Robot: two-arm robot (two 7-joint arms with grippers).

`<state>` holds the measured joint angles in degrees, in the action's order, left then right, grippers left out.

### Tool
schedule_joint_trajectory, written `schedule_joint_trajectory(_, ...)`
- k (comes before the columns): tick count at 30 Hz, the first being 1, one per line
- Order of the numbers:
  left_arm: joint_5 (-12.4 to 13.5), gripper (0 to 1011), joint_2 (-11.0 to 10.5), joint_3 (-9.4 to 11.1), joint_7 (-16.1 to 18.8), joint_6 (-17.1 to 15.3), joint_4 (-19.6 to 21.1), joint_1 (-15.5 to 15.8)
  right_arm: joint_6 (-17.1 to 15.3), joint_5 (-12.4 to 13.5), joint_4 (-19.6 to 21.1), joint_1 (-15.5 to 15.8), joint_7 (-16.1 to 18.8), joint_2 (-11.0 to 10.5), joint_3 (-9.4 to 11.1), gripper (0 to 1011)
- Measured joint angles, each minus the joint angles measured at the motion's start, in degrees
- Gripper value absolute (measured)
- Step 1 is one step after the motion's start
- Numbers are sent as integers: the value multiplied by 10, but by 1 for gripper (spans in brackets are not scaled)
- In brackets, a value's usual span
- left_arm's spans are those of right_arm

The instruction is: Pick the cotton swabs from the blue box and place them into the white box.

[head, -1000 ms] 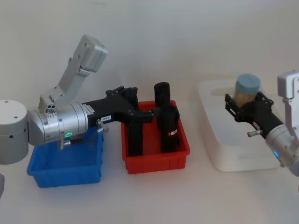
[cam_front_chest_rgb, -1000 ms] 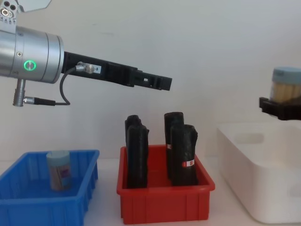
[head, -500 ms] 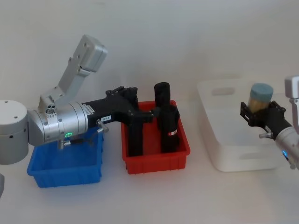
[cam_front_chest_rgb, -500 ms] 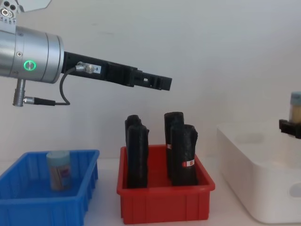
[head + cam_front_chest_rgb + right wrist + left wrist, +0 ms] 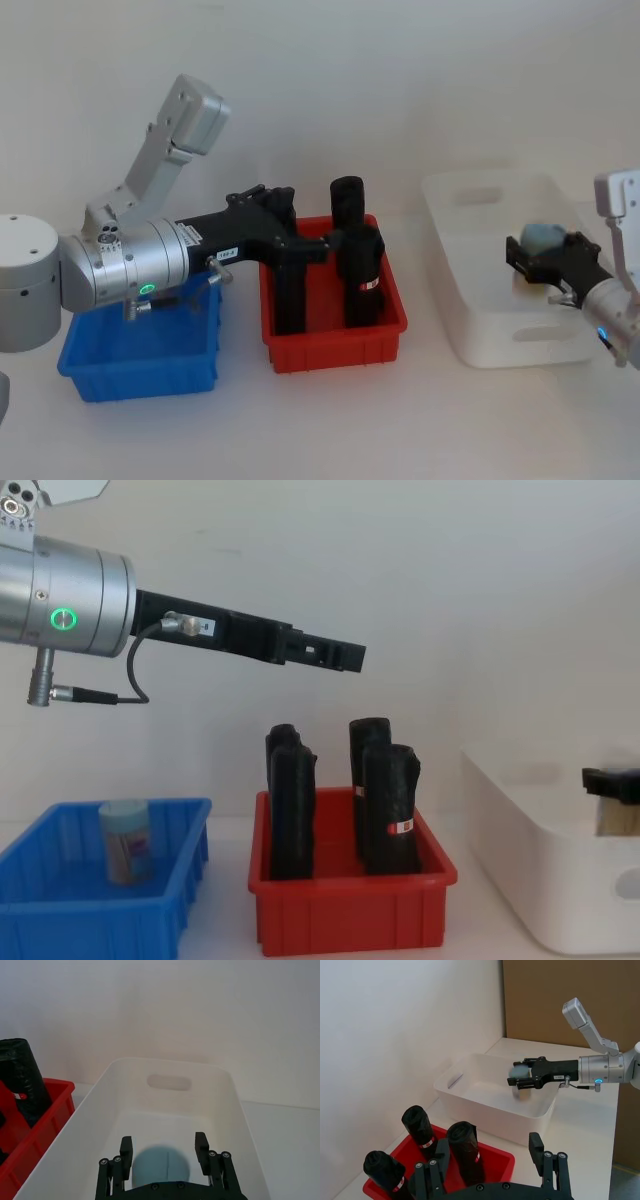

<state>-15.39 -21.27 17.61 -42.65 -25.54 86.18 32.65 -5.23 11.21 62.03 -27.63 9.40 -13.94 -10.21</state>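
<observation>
I am watching the right gripper [image 5: 164, 1149] reaching down inside the white box [image 5: 169, 1063], its jaws opening to let go of a cotton swab tub [image 5: 162, 1166] – pale blue cap showing, label hidden. A second tub [image 5: 126, 840] is standing upright in the blue box [image 5: 60, 925]; its colourful label is too small to read. The left gripper [image 5: 338, 657] is hovering above the red bin [image 5: 350, 920], jaws spread and empty. Black rolls [image 5: 390, 810] are standing in that bin – small red-and-white tags, unreadable.
</observation>
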Motion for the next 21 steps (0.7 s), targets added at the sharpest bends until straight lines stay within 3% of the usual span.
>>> schedule_joint_trajectory(10,0,1004,0,0,0,0,0,0,4,-3,-22,-11,6,3,-1,1000)
schedule_joint_trajectory(21,0,1004,0,0,0,0,0,0,39,-6,-14,-7,0,3,0,1002)
